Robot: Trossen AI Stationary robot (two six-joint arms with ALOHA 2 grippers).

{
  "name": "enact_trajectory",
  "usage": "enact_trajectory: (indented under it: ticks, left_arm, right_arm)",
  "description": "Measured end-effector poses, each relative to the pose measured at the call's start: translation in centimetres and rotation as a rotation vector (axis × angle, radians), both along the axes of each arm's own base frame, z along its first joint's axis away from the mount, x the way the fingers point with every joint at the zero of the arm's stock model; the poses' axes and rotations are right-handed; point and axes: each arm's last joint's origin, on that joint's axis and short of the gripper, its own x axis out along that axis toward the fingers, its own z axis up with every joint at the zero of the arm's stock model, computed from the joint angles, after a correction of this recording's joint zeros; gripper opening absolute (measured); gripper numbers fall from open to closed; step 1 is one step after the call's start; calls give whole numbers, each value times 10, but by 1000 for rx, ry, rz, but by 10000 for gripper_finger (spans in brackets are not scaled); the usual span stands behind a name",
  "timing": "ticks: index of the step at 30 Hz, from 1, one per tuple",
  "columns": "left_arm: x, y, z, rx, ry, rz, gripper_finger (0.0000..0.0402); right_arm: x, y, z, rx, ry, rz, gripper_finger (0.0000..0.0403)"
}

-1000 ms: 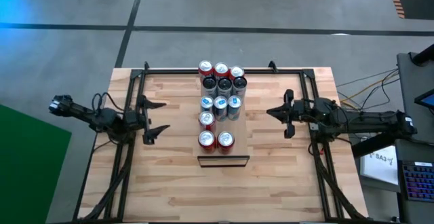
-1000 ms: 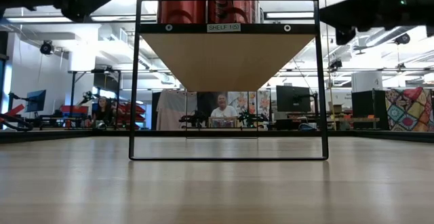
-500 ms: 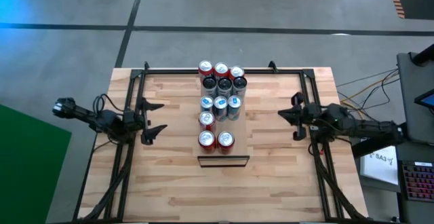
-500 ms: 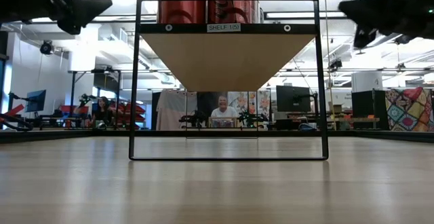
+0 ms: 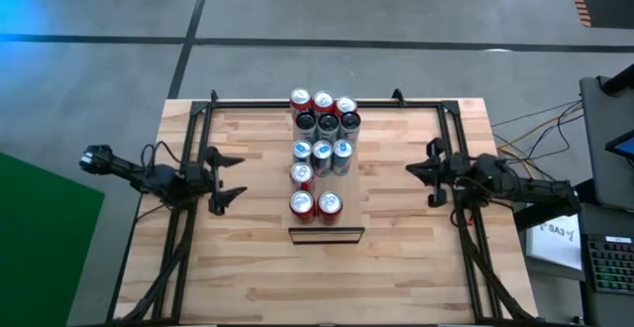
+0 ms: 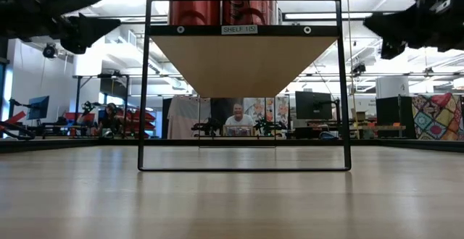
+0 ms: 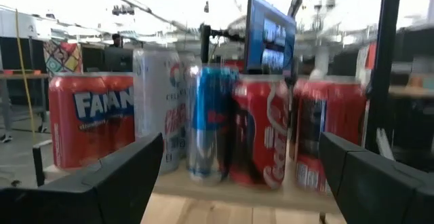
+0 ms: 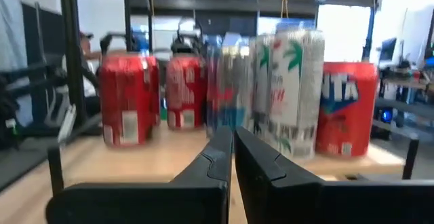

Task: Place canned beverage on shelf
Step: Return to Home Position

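The tabletop point(image 5: 267, 268) carries one shelf point(image 5: 350, 196), set midway between its left and right edges, with its long axis running from the far edge toward the near edge. That axis lies square across the line joining my two grippers. The shelf therefore sits between them, and each gripper faces one of its long sides.

The left gripper point(image 5: 234, 172) hangs near the left edge, fingers spread wide and holding nothing. Its wrist camera shows me the cans side on between the fingers. The right gripper point(image 5: 412, 167) hangs near the right edge, fingers pressed together, also empty. Both are well apart from the shelf, and I cannot call either one clearly nearer.

I judge that going home means drawing each arm straight back toward its own edge, away from the shelf's long sides. On that path nothing should cross the cans.

The cans point(image 5: 327, 123) all stand upright on the shelf, twelve by my count from above:
- three in the row at the far end
- three in the second row
- three in the third row
- one alone in the fourth row, on the side toward the left arm
- two at the near end, with bare board on the side toward the right arm
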Motion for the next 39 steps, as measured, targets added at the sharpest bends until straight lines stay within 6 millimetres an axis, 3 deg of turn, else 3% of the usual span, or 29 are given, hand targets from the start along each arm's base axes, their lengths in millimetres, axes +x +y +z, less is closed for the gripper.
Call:
enact_trajectory:
  ticks: [13,21,39]
  left_arm:
    - [3,-1,-8,31,84,7,366]
    - [3,-1,-7,-52,71,-11,366]
    - [3,-1,-6,-58,68,-12,366]
  right_arm:
    - [1,-7,-12,8,128,-242,9]
    - [1,-7,-12,-51,138,-248,9]
    - [1,-7,-12,-42,137,-246,9]
